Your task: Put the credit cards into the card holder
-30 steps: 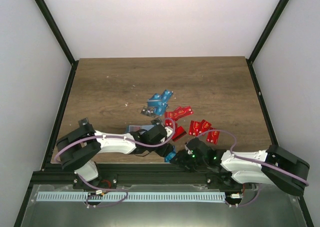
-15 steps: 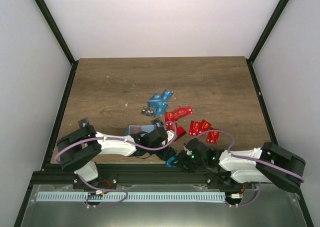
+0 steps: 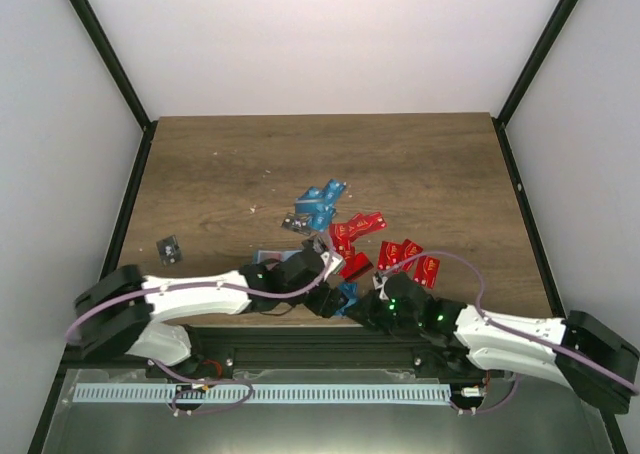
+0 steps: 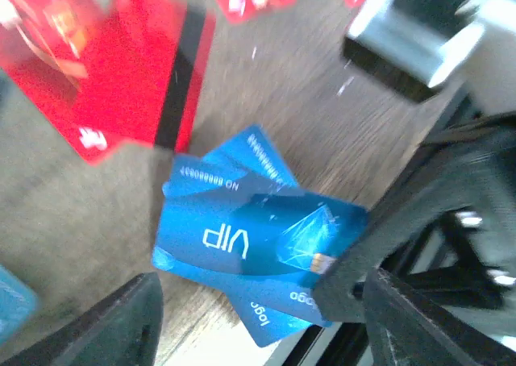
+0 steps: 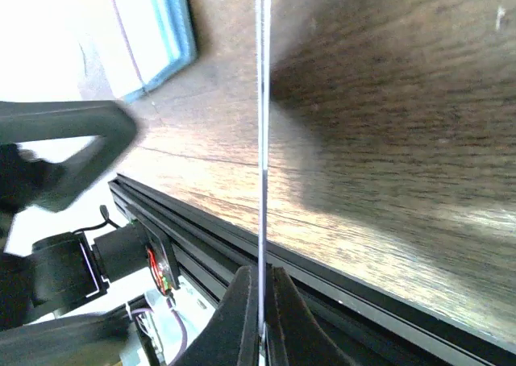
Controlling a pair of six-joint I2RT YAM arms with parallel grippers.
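Note:
My right gripper (image 3: 362,306) is shut on a thin card, which the right wrist view shows edge-on between the closed fingers (image 5: 260,322). In the left wrist view a fan of three bright blue cards (image 4: 242,233) sits low over the wood, with the right gripper's dark fingers over its right corner. My left gripper (image 4: 262,305) is open and empty, its fingers (image 4: 113,326) on either side of the fan. The blue cards (image 3: 348,293) are at the table's near edge. The teal card holder (image 3: 264,258) lies behind my left arm, mostly hidden.
Red cards (image 3: 356,225) and more red ones (image 3: 410,259) lie right of centre, and one large red card (image 4: 137,84) is close to the fan. Blue cards (image 3: 321,203) lie behind them. A small black card (image 3: 170,249) lies at the left. The black frame rail (image 5: 347,301) borders the table's near edge.
My left arm's elbow has swung out to the left, uncovering the small black card. My right gripper has closed on a thin card and risen a little.

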